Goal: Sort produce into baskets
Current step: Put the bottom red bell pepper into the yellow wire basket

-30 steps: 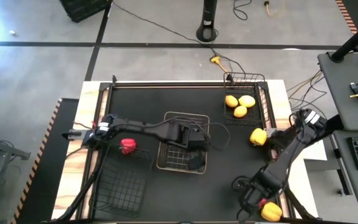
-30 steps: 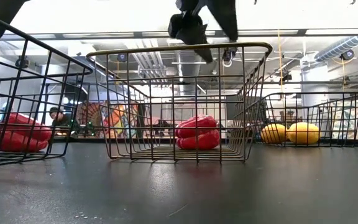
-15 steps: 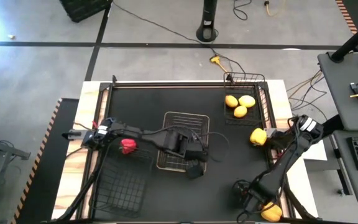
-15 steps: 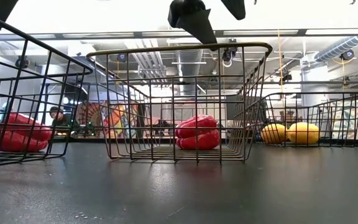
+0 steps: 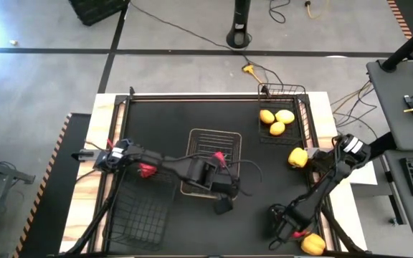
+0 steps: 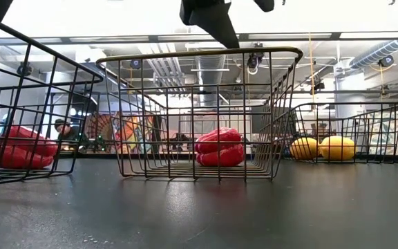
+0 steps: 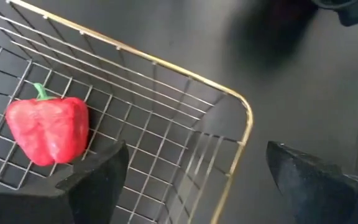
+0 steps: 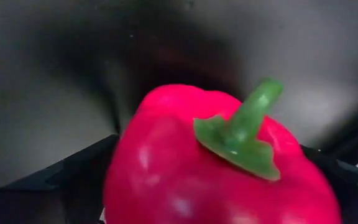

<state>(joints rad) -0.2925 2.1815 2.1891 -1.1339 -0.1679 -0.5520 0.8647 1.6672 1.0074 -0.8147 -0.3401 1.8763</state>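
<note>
Red bell pepper is sitting in the paler wire basket at mid-surface, and the left tool is pulling out! A second ago it was hanging over the basket's middle; now it is sliding back past the near corner, out over the bare black surface, its fingers spread wide with nothing between them. I'm reading that as one drop finished, with the left arm freeing itself for another pick.

That pepper is lying on its side on the mesh floor. Its stem-to-base axis is running flat along the wires, and the green stem is facing away from the retreating tool.

Over at the near right corner the right tool is working right up against a second red pepper. It has barely been shifting this last second. The fruit is filling its wrist camera, with the stem tilting up towards the lens, but I cannot tell whether it is gripped or only approached.

Elsewhere, a third red pepper is resting in the left black basket. Three lemons are sharing the far right black basket. One yellow pepper is waiting loose just beside that basket, and another yellow one is waiting at the near right edge. So I'm judging sorting as well along, with three peppers remaining.
</note>
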